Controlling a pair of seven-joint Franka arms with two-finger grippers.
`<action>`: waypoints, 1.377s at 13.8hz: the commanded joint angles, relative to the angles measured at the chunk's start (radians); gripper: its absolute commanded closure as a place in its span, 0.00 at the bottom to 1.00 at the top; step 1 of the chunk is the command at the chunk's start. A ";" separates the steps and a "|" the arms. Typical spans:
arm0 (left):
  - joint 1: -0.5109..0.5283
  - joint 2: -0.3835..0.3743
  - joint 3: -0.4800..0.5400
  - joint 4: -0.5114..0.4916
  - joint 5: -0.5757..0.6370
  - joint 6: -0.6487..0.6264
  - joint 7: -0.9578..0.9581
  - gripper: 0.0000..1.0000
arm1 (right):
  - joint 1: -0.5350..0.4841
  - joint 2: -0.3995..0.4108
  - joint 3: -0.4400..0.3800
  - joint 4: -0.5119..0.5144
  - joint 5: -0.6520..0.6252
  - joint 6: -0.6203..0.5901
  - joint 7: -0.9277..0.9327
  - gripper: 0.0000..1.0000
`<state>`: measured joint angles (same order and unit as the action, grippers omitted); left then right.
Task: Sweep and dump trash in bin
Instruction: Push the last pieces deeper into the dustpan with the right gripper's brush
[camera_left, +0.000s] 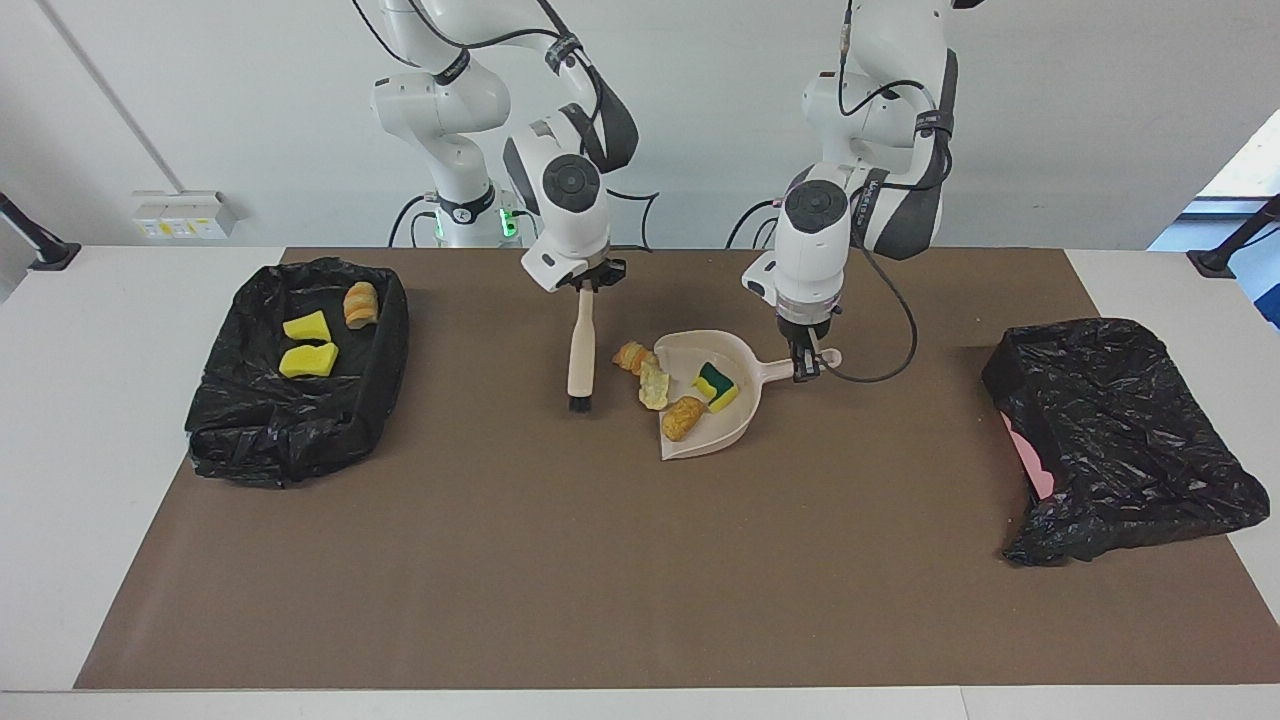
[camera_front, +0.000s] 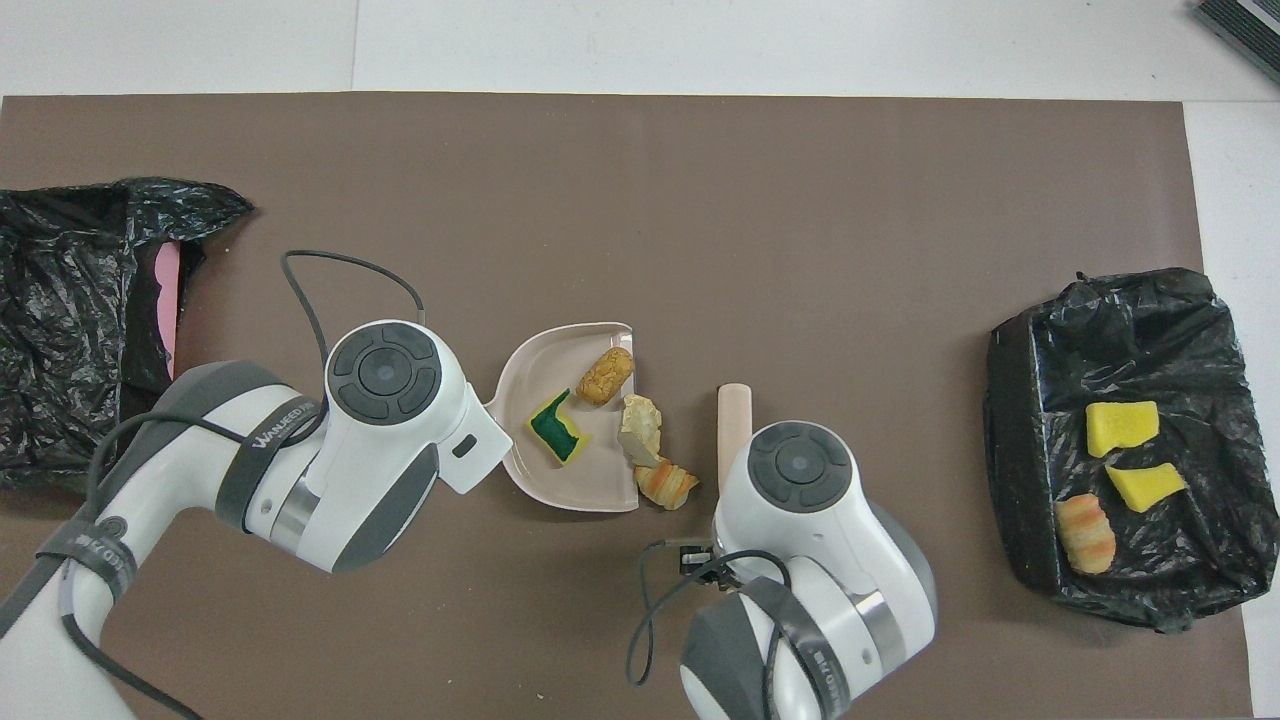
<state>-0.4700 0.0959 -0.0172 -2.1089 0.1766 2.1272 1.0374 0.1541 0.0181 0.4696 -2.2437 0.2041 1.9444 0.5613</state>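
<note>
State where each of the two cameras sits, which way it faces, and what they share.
Facing view: high across the table, looking at both arms, bases included; left gripper holds the dustpan, right gripper the brush.
Overhead view: above the robots' end, looking steeply down; only wrists and forearms show.
Shared: dustpan, brush, both black-bagged bins.

Table (camera_left: 100, 450) carries brown mat (camera_left: 600, 560), two bins (camera_left: 290, 440), dustpan (camera_left: 715, 435).

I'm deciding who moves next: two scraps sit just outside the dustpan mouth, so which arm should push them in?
Probably the right: the right gripper holds the brush beside the two scraps at the dustpan mouth. The left gripper holds the dustpan's handle, steadying it.
</note>
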 joint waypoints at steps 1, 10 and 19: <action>0.002 -0.038 -0.003 -0.057 0.027 0.025 0.021 1.00 | 0.025 0.026 0.001 -0.011 0.027 0.039 0.009 1.00; 0.001 -0.059 -0.003 -0.088 0.027 0.022 0.021 1.00 | 0.053 0.137 0.003 0.082 0.479 0.250 -0.159 1.00; 0.085 -0.056 -0.004 -0.052 0.012 0.014 0.121 1.00 | -0.002 -0.082 -0.009 0.121 0.209 -0.045 -0.055 1.00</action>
<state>-0.4275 0.0714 -0.0172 -2.1506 0.1806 2.1324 1.1101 0.1888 0.0254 0.4553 -2.1071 0.4876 1.9898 0.4694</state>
